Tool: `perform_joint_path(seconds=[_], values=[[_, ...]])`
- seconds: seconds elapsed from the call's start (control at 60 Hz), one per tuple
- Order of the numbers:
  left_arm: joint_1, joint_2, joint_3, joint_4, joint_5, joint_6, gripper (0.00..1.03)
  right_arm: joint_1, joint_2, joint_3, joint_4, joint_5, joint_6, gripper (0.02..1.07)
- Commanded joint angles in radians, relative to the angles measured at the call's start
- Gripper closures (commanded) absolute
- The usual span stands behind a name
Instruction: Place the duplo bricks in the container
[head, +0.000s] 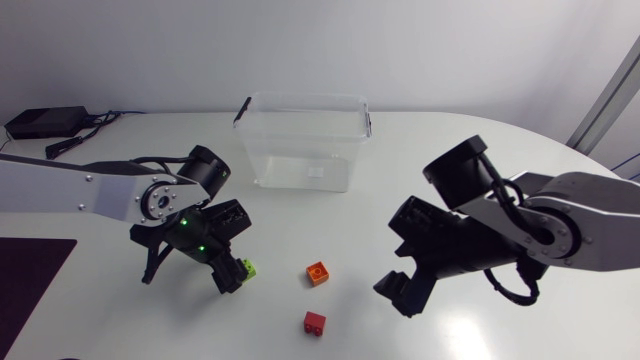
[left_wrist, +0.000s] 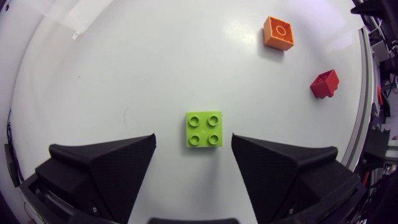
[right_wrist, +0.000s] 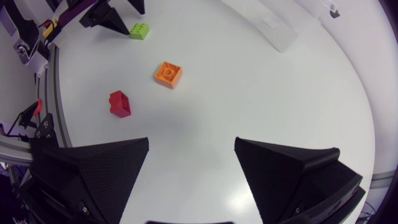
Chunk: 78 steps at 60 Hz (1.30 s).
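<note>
Our left gripper (left_wrist: 194, 140) is spread, w/ the green brick (left_wrist: 203, 129) lying untouched between its fingers, nearer one finger than the other, left of centre toward the tabletop's (head: 420, 150) near edge. Risk as we see it: closing off-centre, one finger lands first & shoves or twists the brick out. Our right gripper (right_wrist: 192, 142) is spread too, holding nothing. Count: 3 bricks (1 green, 1 orange (left_wrist: 278, 32), 1 red (left_wrist: 325, 84)) & 1 clear container (head: 300, 160) by the far edge, no brick inside.

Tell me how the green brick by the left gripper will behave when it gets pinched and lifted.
The green brick looks like rigid moulded plastic, so it likely won't deform. Small, so probably light. Lying flat, studs up, between the left gripper's open fingers, it should slide on the smooth table rather than roll or tip.
</note>
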Motion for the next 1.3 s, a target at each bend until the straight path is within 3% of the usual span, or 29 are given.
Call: perform_joint_path(seconds=[0.0, 0.3, 0.517, 0.967, 1.083, 1.183, 1.283], values=[[-0.008, 0.041, 0.033, -0.005, 0.014, 0.037, 0.26, 0.047, 0.035, 0.016, -0.008, 0.016, -0.007, 0.08], [-0.016, 0.125, 0.062, 0.010, 0.037, 0.079, 0.49, 0.156, 0.105, 0.019, 0.019, 0.069, 0.001, 0.10], [-0.014, 0.160, 0.076, 0.007, 0.071, 0.085, 0.76, 0.232, 0.181, 0.059, 0.053, 0.066, 0.027, 0.13], [0.093, -0.087, 0.114, -0.130, 0.152, 0.145, 0.77, 0.374, 0.409, 0.228, -0.005, 0.064, 0.059, 0.17], [0.122, -0.124, 0.153, -0.153, 0.174, 0.140, 0.77, 0.378, 0.464, 0.274, -0.036, 0.064, 0.054, 0.31], [0.136, -0.137, 0.182, -0.174, 0.183, 0.139, 0.77, 0.384, 0.510, 0.306, -0.073, 0.066, 0.053, 0.31], [0.144, -0.145, 0.206, -0.191, 0.192, 0.139, 0.77, 0.389, 0.543, 0.329, -0.085, 0.073, 0.050, 0.49]])
